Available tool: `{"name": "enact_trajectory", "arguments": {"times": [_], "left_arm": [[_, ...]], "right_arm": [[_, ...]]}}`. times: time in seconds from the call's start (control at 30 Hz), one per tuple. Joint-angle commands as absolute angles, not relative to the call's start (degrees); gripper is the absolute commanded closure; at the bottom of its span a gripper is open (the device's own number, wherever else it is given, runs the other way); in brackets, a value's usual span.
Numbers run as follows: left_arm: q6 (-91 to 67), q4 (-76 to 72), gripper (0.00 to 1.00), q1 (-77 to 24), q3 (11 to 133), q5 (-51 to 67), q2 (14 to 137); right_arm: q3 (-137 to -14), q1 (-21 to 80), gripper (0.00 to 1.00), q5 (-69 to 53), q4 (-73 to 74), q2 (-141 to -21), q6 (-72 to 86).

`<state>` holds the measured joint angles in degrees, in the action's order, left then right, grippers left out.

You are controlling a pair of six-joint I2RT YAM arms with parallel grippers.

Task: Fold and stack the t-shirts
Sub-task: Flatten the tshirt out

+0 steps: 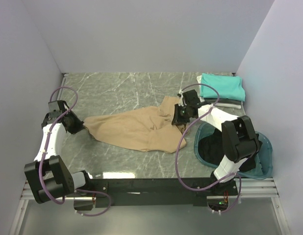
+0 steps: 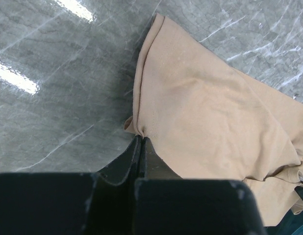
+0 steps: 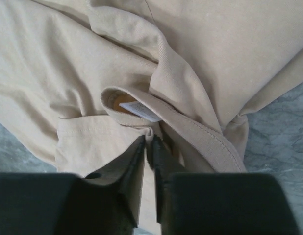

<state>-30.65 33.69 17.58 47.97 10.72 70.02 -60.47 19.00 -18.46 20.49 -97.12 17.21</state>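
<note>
A tan t-shirt (image 1: 132, 128) lies crumpled and stretched sideways across the marble table. My left gripper (image 1: 80, 128) is shut on its left edge; the left wrist view shows the jaws (image 2: 140, 138) pinched tight on the tan t-shirt's hem (image 2: 205, 107). My right gripper (image 1: 177, 122) sits at the shirt's right end. In the right wrist view its jaws (image 3: 150, 138) hold a small fold of tan cloth (image 3: 53, 63) just below the ribbed collar (image 3: 200, 134) and white neck label (image 3: 140, 110). A folded teal t-shirt (image 1: 221, 85) tops a stack at the back right.
A round teal basin (image 1: 263, 164) stands at the right front with dark cloth (image 1: 209, 149) inside, partly hidden by the right arm. Grey and white folded layers (image 1: 229, 103) lie under the teal shirt. Walls enclose the table on three sides.
</note>
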Motion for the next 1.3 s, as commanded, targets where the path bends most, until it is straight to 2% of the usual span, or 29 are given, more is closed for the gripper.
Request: {"name": "enact_trajectory", "arguments": {"times": [0.0,0.03,0.23,0.53,0.83,0.97,1.1,1.2,1.27], "left_arm": [[-29.80,33.31,0.99,17.67,49.48,11.43,70.05],[-29.88,33.31,0.99,17.58,49.48,11.34,70.05],[-29.79,33.13,0.99,17.58,49.48,11.60,70.22],[-29.53,33.75,0.99,17.67,51.50,11.07,70.66],[-32.96,31.38,0.99,17.58,55.80,14.50,73.64],[-34.45,31.02,0.99,17.58,62.21,16.17,77.60],[-36.20,31.47,0.99,17.67,75.21,18.19,82.70],[-39.28,30.76,0.99,17.58,85.84,19.42,88.22],[-41.64,31.81,0.99,17.49,95.30,20.30,90.69]], "right_arm": [[-62.67,19.25,0.83,-18.72,21.79,-96.51,16.35],[-62.67,19.25,0.87,-18.20,22.23,-95.98,16.43],[-62.93,19.07,0.99,-15.12,23.90,-93.96,16.35],[-71.26,18.02,1.00,-4.49,33.03,-88.77,18.02],[-81.37,14.42,1.00,-3.51,36.91,-89.02,18.72],[-94.00,13.36,1.00,-3.25,39.46,-92.89,18.72],[-108.25,12.48,1.00,-4.30,42.79,-99.82,19.25],[-123.44,11.69,1.00,-5.88,46.39,-106.05,20.30],[-137.76,10.73,1.00,-6.94,48.51,-109.49,21.97]]}}
